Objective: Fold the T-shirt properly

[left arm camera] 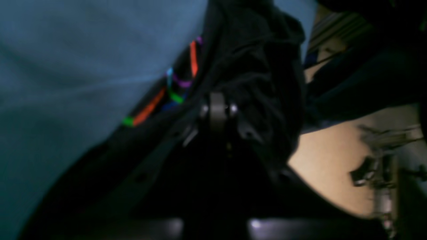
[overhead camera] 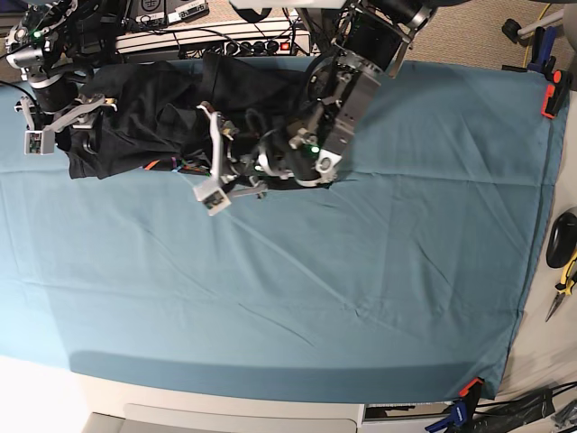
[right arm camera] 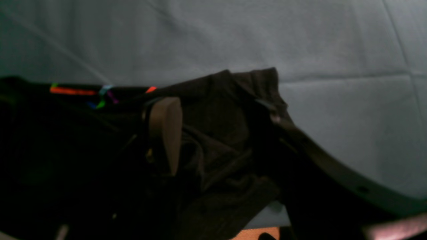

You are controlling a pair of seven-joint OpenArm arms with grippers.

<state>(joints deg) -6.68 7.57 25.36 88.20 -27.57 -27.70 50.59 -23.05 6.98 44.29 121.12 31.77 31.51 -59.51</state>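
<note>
1. Base view: the T-shirt (overhead camera: 162, 117) lies bunched at the tabletop's (overhead camera: 361, 271) far left edge.
2. Left fingers (left arm camera: 218, 110) are closed above its black cloth.
3. Right fingers (right arm camera: 165, 133): partly open.

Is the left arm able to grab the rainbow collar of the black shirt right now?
Probably yes. The left gripper hovers well above the T-shirt, with the rainbow trim below its jaws and nothing blocking it.
</note>
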